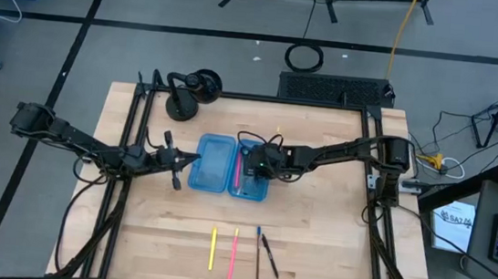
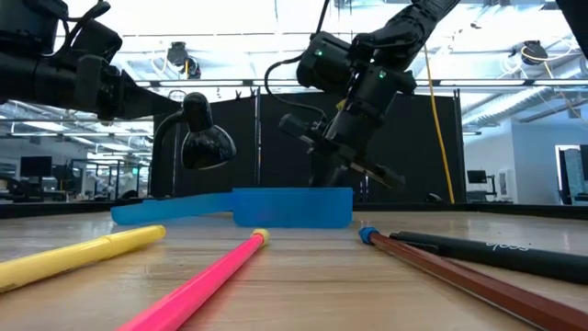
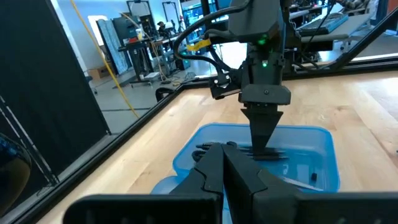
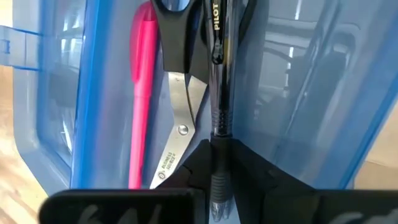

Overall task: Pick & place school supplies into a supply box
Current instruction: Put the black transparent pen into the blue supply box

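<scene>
The translucent blue supply box (image 1: pixel 213 165) lies open mid-table, its two halves side by side. In the right half (image 1: pixel 253 188) rest the silver scissors (image 4: pixel 180 106) with black handles and a pink pen (image 4: pixel 142 93). My right gripper (image 1: pixel 260 165) hangs over that half, shut on a black pen (image 4: pixel 216 74). My left gripper (image 1: pixel 194 159), shut, hovers by the left half's outer edge; in the left wrist view its fingers (image 3: pixel 211 163) point at the box (image 3: pixel 311 140). A yellow pen (image 1: pixel 213 248), a pink pen (image 1: pixel 232 255), a blue-tipped pencil (image 1: pixel 257 255) and a black pen (image 1: pixel 270 256) lie near the table's near edge. My right gripper pinches the black pen between its two fingers at the barrel's grip section (image 4: pixel 216 134), toward the writing end. The fingers come from above, pointing down, and lie across the pen. The pen (image 2: pixel 372 172) still lies in the box's right half.
A black round-based stand (image 1: pixel 184 97) sits at the table's far left, behind the box. Black frame rails (image 1: pixel 129 146) run along the left and right sides. Bare wood shows between the box and the row of pens.
</scene>
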### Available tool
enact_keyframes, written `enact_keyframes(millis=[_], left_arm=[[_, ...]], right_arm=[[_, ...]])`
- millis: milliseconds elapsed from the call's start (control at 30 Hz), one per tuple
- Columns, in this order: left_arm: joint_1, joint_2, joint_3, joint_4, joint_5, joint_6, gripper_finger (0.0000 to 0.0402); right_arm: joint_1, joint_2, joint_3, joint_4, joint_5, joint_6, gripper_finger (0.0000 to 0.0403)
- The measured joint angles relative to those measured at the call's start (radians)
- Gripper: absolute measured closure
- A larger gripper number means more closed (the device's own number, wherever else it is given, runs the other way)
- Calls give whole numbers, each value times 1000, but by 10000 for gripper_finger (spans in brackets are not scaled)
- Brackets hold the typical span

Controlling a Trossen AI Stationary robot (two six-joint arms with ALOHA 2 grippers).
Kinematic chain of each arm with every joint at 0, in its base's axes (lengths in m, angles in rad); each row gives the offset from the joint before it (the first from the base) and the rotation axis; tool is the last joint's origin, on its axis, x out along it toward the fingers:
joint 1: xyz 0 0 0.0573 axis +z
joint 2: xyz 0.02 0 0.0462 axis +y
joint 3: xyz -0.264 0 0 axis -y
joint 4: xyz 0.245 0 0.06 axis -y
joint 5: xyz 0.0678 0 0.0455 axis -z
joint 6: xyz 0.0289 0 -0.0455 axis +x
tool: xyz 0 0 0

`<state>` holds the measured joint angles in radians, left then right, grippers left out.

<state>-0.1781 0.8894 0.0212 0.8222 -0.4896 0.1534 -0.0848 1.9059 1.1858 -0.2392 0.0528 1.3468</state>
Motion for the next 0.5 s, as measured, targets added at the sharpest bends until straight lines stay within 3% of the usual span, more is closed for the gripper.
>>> enact_keyframes(millis=[267,500], left_arm=[[0,0,0,-5,1,-2,394],[0,0,0,-4,1,-6,394]], right_arm=[[0,-1,-2,43,3,-14,305],[2,-1,-2,46,1,-51,280]])
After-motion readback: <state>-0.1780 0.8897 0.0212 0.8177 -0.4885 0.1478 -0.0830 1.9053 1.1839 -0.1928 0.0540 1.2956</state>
